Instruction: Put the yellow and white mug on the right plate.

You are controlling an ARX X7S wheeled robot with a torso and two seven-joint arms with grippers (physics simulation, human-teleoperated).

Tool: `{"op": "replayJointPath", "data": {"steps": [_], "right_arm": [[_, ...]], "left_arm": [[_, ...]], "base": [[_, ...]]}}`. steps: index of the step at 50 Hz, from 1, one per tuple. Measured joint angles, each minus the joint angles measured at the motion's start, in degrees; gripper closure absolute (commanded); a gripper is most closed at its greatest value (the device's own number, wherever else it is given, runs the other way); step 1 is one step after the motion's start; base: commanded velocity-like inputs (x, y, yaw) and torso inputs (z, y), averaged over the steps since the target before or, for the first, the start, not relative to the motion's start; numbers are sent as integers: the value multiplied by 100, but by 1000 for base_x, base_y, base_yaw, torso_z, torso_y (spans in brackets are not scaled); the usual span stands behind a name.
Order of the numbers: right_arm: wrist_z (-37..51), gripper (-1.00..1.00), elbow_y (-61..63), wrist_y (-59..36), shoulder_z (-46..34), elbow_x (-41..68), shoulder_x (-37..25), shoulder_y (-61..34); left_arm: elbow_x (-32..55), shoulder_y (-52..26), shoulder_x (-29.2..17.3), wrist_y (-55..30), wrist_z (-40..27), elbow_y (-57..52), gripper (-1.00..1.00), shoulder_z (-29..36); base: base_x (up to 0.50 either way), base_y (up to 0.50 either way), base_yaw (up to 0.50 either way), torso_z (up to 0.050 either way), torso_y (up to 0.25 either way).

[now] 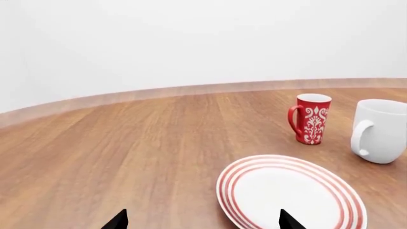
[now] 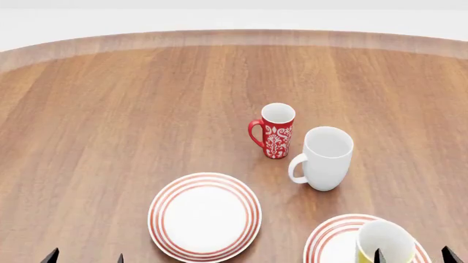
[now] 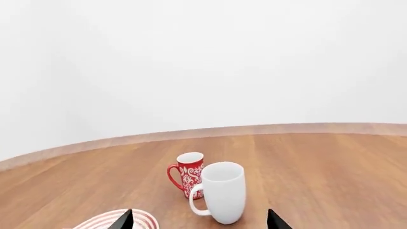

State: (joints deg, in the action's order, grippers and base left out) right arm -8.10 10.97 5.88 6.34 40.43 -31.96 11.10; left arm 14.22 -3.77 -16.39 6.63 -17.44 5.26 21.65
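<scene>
At the lower right of the head view, the yellow and white mug [image 2: 384,243] stands upright on the right plate [image 2: 327,243]. The right end effector [image 2: 413,256] shows only two dark fingertips, spread wide and holding nothing; whether the nearer tip touches the mug cannot be told. At the lower left, the left end effector [image 2: 85,256] is likewise spread and empty over the desk [image 2: 131,109].

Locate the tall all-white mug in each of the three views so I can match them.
Head view: white mug right of centre, upright, behind the right plate.
Left wrist view: white mug at the picture's right edge, partly cut off.
Right wrist view: white mug low, near centre.
Shared landmark: the red patterned mug stands close beside it in every view.
</scene>
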Motion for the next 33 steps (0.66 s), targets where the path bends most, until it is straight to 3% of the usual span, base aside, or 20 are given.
{"op": "replayJointPath", "data": {"steps": [33], "right_arm": [[-1095,-100,1100,1281,479,345,32,1356]], "left_arm": [[39,31,-48,83,-64,-100,-100,18]], "base": [[0,0,0,0,0]]}}
